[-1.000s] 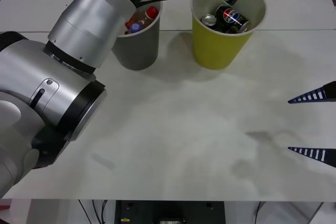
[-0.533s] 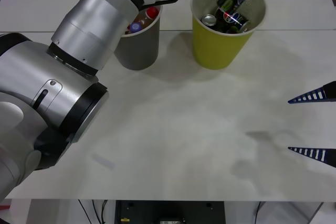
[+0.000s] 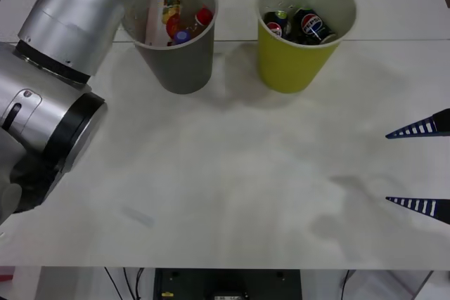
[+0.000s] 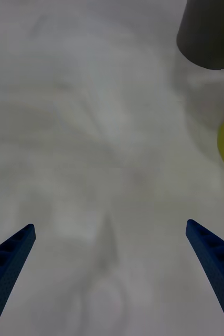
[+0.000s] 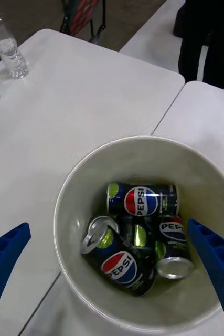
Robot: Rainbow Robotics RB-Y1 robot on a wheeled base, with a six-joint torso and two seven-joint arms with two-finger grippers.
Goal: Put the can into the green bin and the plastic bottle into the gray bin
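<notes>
The small, silver-topped dark can (image 5: 114, 247), judged light, rigid and slippery, lies in the tapered yellow-green bin (image 3: 290, 68) beneath the spread, empty left tool (image 5: 112, 278); its sides would be gripped.

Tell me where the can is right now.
The can lies inside the green bin at the table's far side, right of the gray bin, among other cans, below the open left gripper.

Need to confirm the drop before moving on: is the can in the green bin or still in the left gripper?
In the green bin: the can lies among other cans, and the left gripper is open above it, empty.
</notes>
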